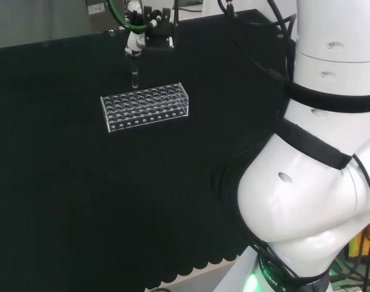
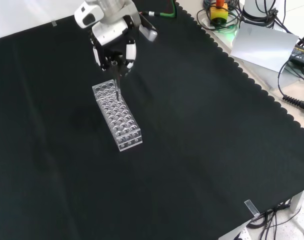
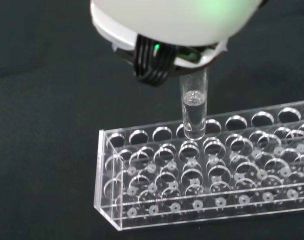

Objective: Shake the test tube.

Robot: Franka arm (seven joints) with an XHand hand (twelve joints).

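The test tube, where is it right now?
The test tube hangs upright from the hand, just above the clear rack near its far end in the front view.

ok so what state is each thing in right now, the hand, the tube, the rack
hand: fingers curled round the top of the test tube, holding it above the rack
test tube: upright, lifted clear of the rack, clear liquid in its lower part
rack: clear plastic, resting flat on the black cloth, the holes that show are empty

rack [image 1: 145, 107] on cloth [image 1: 81, 201] | test tube [image 3: 194, 110] above rack's end holes
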